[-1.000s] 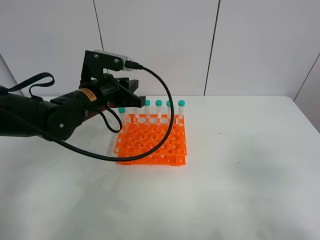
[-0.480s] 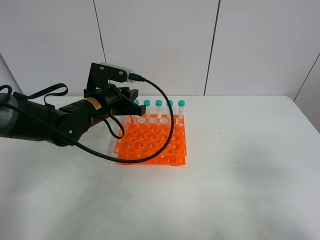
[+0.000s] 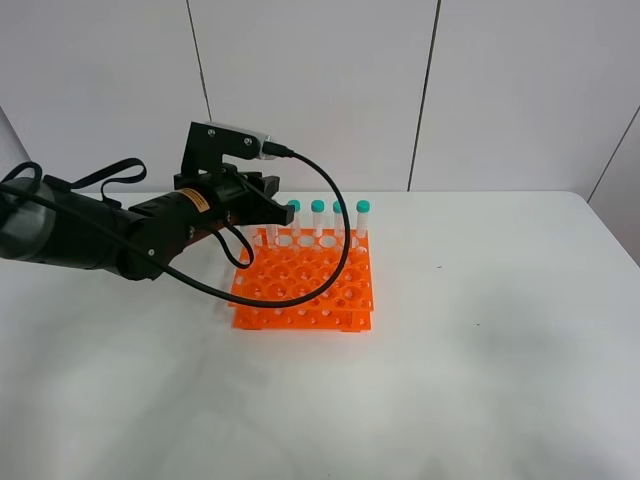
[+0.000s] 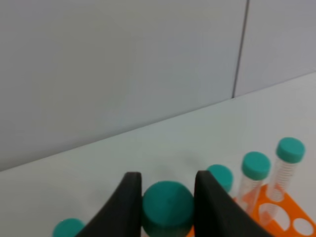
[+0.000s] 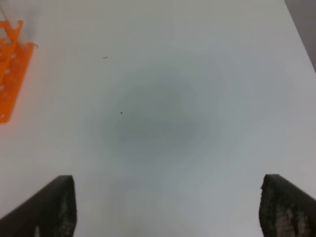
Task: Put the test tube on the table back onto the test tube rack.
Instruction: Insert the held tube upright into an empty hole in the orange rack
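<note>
In the left wrist view my left gripper (image 4: 168, 177) is shut on the teal cap of the test tube (image 4: 168, 206), one black finger (image 4: 127, 207) on each side. From the high camera the left gripper (image 3: 268, 208) hangs over the back-left part of the orange test tube rack (image 3: 300, 290), and the held tube's clear body (image 3: 271, 235) reaches down into the back row. Four capped tubes (image 3: 317, 206) stand to its right in that row. My right gripper (image 5: 170, 197) is open over bare white table (image 5: 158, 123), holding nothing.
The left arm's black cable (image 3: 330, 250) loops across the rack. One corner of the rack (image 5: 10, 74) shows in the right wrist view. A further teal cap (image 4: 68, 228) sits beside the held tube. White wall panels stand behind the table.
The left arm has lowered and drawn in toward the rack's back row with the tube still in its grip. The right gripper's view shows no movement.
</note>
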`<state>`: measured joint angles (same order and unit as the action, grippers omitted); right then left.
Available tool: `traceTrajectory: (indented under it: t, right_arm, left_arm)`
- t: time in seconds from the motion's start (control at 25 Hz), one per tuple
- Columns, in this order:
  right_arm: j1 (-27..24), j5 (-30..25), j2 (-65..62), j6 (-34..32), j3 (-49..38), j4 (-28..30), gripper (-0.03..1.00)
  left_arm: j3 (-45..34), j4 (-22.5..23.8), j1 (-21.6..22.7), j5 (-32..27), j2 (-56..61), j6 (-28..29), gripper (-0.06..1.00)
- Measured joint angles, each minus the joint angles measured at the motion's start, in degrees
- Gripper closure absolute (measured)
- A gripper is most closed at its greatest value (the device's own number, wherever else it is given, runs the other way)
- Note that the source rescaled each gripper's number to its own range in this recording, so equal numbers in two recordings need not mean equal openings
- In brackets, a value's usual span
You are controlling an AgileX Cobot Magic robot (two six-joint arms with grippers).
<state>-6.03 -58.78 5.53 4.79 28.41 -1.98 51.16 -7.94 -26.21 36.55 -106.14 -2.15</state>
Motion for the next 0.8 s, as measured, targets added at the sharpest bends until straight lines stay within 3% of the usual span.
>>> traceTrajectory:
  t: [0.6, 0.8]
  right_arm:
    - [0.0, 0.0, 0.0, 0.0, 0.0, 0.0, 0.05]
    - [0.0, 0.0, 0.0, 0.0, 0.0, 0.0, 0.05]
  left_arm:
    - [3.0, 3.6, 0.5, -4.0, -2.1, 4.0, 0.94]
    - [3.5, 3.6, 0.5, -2.9, -4.1, 4.3, 0.94]
